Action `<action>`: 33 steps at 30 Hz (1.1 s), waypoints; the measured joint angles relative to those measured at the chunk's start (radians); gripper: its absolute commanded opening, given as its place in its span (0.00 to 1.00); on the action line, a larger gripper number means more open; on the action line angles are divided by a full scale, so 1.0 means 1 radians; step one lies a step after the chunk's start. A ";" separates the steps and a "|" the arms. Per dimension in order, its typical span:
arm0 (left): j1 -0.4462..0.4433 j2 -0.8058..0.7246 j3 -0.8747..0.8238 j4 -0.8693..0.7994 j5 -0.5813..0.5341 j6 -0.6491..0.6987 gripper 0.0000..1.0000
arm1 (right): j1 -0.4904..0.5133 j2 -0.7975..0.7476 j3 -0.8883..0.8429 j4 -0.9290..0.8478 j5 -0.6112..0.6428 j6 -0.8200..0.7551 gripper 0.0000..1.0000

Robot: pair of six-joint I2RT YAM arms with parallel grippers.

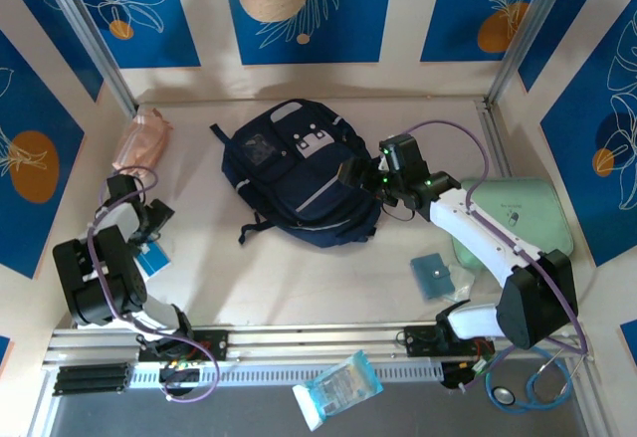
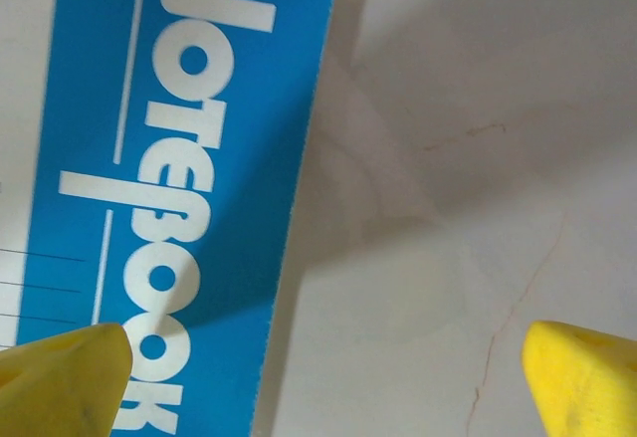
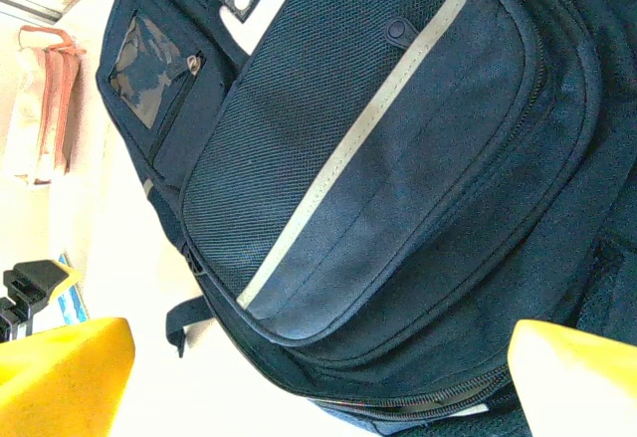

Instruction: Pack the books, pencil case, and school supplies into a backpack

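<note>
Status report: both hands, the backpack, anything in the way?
Left hand open, over blue notebook. Right hand open, facing backpack front. Backpack lying flat, pockets look zipped. Nothing between.

A mint-green zip case [image 1: 532, 203] lies at the right side of the table [image 1: 299, 278]. A plastic-wrapped blue-white packet [image 1: 338, 389] rests by the front rail [image 1: 299, 339], and what looks like a stethoscope [image 1: 508, 395] coils near the front right corner.

Navy backpack [image 1: 299, 178]: flat mid-table, front up, pale stripe across front pocket. Pink pouch [image 1: 140, 138]: crinkled, far-left corner, well apart from backpack. Teal square pad [image 1: 433, 276]: flat, near right of backpack. Blue-banded notebook [image 2: 189, 158], lettered NOTEBOOK: flat, near left.
</note>
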 measured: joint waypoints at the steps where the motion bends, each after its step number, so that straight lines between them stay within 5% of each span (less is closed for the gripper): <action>1: 0.000 0.002 0.000 0.006 0.013 0.000 0.98 | -0.001 0.000 0.000 0.000 0.000 0.001 0.96; 14: -0.042 -0.082 -0.141 0.206 0.320 -0.143 0.86 | -0.008 0.013 0.000 0.007 0.000 0.003 0.96; 24: -0.327 -0.310 -0.293 0.126 0.346 -0.389 0.87 | 0.011 0.058 0.013 0.011 0.005 0.014 0.95; 33: -0.507 -0.362 -0.279 0.013 0.300 -0.470 0.90 | 0.147 0.161 0.143 -0.011 0.028 0.008 0.92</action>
